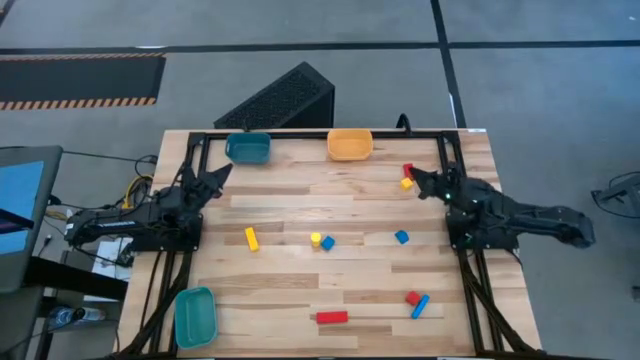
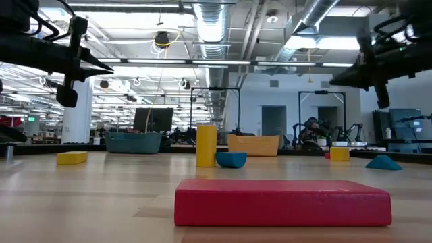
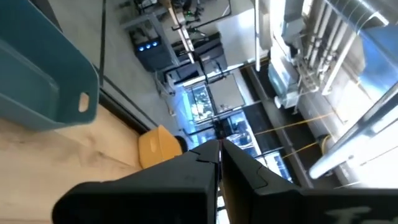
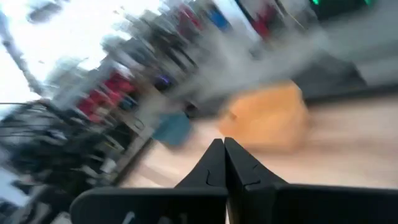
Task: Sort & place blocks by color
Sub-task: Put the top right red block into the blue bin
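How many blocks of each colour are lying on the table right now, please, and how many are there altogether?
Red blocks: 3 (bar, piece, piece)
Yellow blocks: 3 (bar, piece, piece)
Blue blocks: 3 (piece, piece, bar)
Total: 9 blocks visible in the high view.
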You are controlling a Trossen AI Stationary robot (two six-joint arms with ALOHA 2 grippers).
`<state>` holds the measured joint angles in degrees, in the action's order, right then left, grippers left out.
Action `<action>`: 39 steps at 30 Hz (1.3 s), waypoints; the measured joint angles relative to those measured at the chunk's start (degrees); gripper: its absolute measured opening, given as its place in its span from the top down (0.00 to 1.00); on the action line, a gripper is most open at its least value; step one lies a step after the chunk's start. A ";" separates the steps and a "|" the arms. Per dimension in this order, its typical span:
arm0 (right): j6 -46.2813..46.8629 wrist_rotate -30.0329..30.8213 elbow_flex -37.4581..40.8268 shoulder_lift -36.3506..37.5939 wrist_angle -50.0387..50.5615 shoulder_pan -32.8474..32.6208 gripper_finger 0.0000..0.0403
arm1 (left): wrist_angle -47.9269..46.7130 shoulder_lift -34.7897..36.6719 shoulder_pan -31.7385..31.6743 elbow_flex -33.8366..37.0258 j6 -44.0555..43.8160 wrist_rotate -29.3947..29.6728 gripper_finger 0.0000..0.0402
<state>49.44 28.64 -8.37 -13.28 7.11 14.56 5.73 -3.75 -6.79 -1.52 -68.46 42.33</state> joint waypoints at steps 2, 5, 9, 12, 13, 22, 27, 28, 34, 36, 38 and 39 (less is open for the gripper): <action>8.07 0.04 -3.07 -4.83 12.05 2.85 0.99 | -1.40 0.00 -0.19 0.00 1.33 0.03 1.00; 12.77 -2.57 -6.55 -12.87 20.71 6.61 0.99 | -3.78 -0.02 -1.37 0.00 2.70 -0.05 1.00; 10.89 -6.78 -9.72 -20.90 20.06 9.87 0.98 | -3.78 -1.20 -3.53 -0.02 5.75 -1.74 1.00; 8.85 -7.52 -13.67 -27.51 19.62 12.03 0.99 | -3.78 -2.16 -5.31 -0.02 7.08 -4.59 1.00; 6.74 -7.64 -15.02 -29.91 19.92 12.83 0.99 | -3.78 -2.65 -5.76 -0.02 8.39 -5.64 1.00; -15.02 -16.58 -28.31 -47.26 19.13 21.10 0.95 | -3.57 -4.74 -8.00 -0.02 10.79 -7.96 1.00; -15.74 -22.67 -31.06 -54.00 20.06 26.21 0.89 | -3.99 -4.79 -8.01 -0.59 12.51 -13.91 1.00; -15.48 -22.95 -31.26 -55.03 19.98 26.95 0.87 | -3.74 -4.79 -8.00 -0.67 13.17 -15.11 1.00; -15.47 -23.38 -31.29 -59.74 20.37 29.79 0.71 | -3.66 -4.79 -7.98 -0.72 13.44 -18.78 1.00; -15.48 -23.26 -31.29 -61.27 20.35 30.40 0.63 | -3.61 -4.79 -7.93 -0.72 13.44 -19.76 0.99; -15.68 -23.27 -31.29 -63.10 20.50 31.02 0.54 | -3.18 -4.79 -7.74 -0.72 13.39 -20.80 0.97; -15.95 -23.29 -31.29 -63.99 20.76 31.30 0.50 | -3.12 -4.79 -7.50 -0.72 13.29 -21.09 0.95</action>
<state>33.49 5.34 -39.66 -77.28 27.87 45.86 2.61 -8.54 -14.28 -2.24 -55.18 21.23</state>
